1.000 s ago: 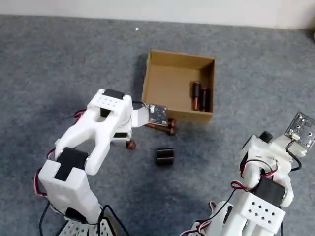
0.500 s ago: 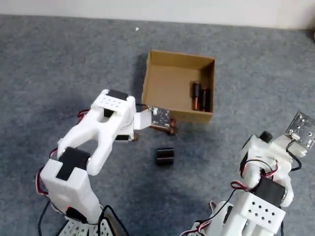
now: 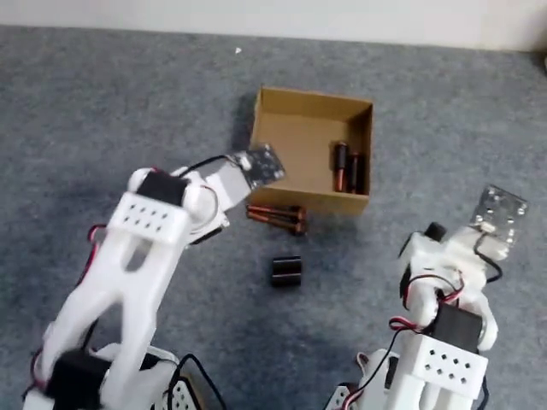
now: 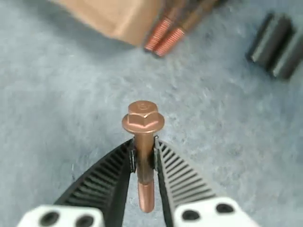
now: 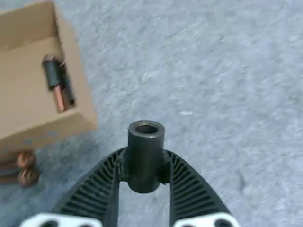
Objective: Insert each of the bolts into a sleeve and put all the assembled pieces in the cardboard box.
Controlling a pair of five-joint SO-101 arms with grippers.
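The left pincer (image 4: 143,146) is clenched on the shank of a copper bolt (image 4: 143,120), hex head pointing away from the wrist, over the grey tabletop (image 3: 102,111). Two loose bolts (image 3: 278,216) lie side by side just beside the near wall of the cardboard box (image 3: 291,149), with two black sleeves (image 3: 286,271) near them. What look like two assembled pieces (image 3: 348,167) sit at the box's right side. Well to the right, the right pincer (image 5: 144,163) grasps a sleeve (image 5: 146,142), its open bore facing the wrist camera.
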